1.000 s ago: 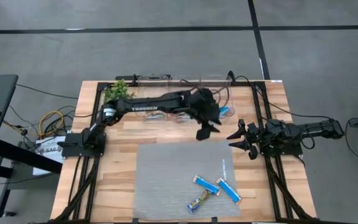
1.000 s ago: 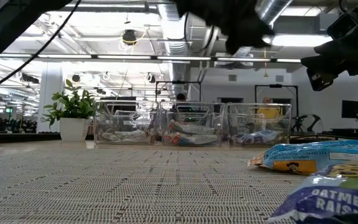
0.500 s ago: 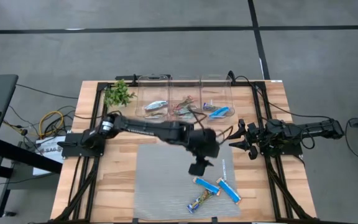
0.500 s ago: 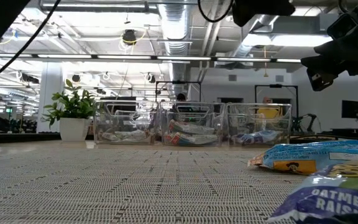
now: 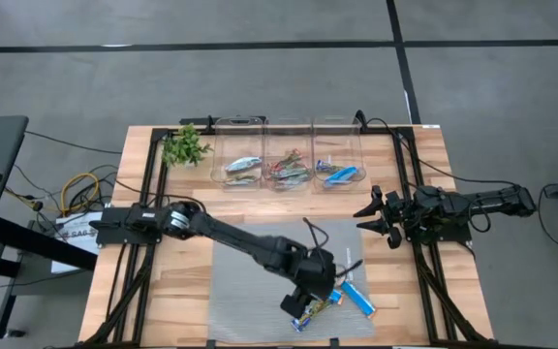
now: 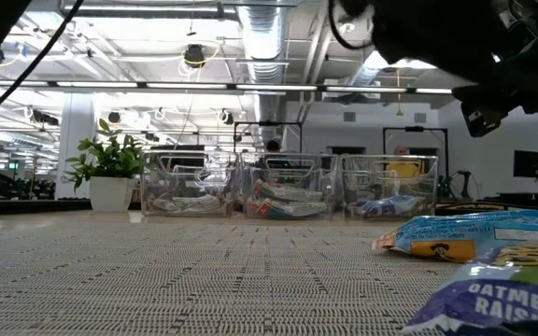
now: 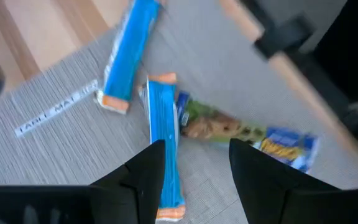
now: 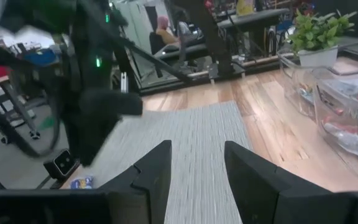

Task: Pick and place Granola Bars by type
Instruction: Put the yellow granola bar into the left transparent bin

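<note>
Blue bar (image 7: 164, 146) between open left pincer (image 7: 194, 180), hidden overhead

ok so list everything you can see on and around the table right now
loose granola bars: three, two bright blue, one green and blue, near right part of mat
grey mat: one, table's near middle
clear bins: three, in a row at far edge, each holding bars
plant sprig: one, green, far left corner
wooden table: one, light wood
left gripper: open, over the loose bars
right gripper: open, waiting at the table's right edge
</note>
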Robot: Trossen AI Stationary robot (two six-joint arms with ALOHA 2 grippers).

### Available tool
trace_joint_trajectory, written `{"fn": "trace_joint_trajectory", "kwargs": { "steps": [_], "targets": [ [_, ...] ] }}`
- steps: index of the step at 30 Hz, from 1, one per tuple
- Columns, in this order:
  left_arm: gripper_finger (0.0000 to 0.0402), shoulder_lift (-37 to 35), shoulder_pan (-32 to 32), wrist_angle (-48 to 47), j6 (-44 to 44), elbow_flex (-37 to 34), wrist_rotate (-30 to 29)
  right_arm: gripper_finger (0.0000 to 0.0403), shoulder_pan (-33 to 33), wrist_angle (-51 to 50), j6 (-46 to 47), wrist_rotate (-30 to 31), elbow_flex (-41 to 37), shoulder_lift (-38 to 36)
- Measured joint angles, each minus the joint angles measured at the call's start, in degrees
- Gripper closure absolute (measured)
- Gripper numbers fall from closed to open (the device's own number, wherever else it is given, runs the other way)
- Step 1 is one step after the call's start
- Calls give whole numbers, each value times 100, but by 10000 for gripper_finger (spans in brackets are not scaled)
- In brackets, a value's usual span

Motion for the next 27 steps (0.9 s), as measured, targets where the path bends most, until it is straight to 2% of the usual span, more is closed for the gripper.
{"fn": "trace_joint_trajectory", "kwargs": {
  "steps": [4,9,27],
  "targets": [
    [230,253,-60,190,241,-7,-504,261,-2,-2,0,0,2,-4],
    [230,485,-55,391,345,-2,-804,259,0,0,0,0,2,0],
    [230,902,-57,480,305,-5,-598,261,0,9,0,0,1,0]
  ]
}}
